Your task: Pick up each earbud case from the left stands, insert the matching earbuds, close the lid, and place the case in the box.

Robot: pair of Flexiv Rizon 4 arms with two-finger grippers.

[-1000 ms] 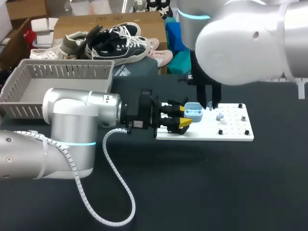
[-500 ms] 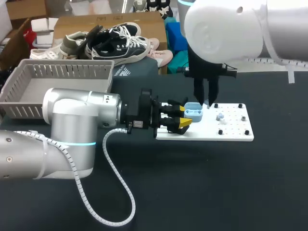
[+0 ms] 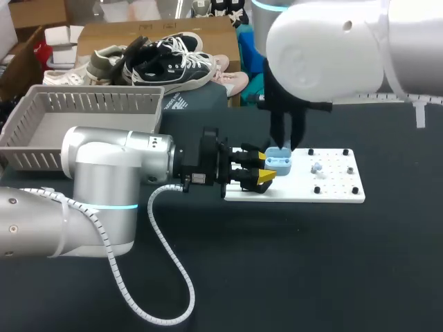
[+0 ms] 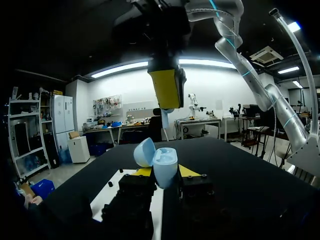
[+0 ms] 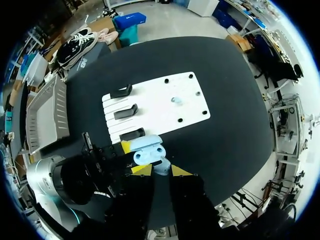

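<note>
An open light-blue earbud case (image 3: 278, 163) is held just above the left end of the white board (image 3: 325, 190), with my left gripper (image 3: 265, 173) shut on its body. In the left wrist view the case (image 4: 165, 165) sits upright between the yellow tips, lid (image 4: 144, 152) tipped back. My right gripper (image 3: 287, 145) hangs directly over the case, shut on a small light-blue earbud (image 5: 161, 166); the case's two wells (image 5: 147, 150) lie just ahead of it. A second earbud (image 3: 317, 168) rests on the board.
Three black stands (image 5: 126, 111) line the board's left side. A grey slatted basket (image 3: 41, 155) stands at the far left of the table, behind my left arm. Small black pegs (image 3: 316, 189) dot the board's right part.
My right gripper has moved left from over the board's middle to a spot straight above the open case. The left arm and case have stayed still.
</note>
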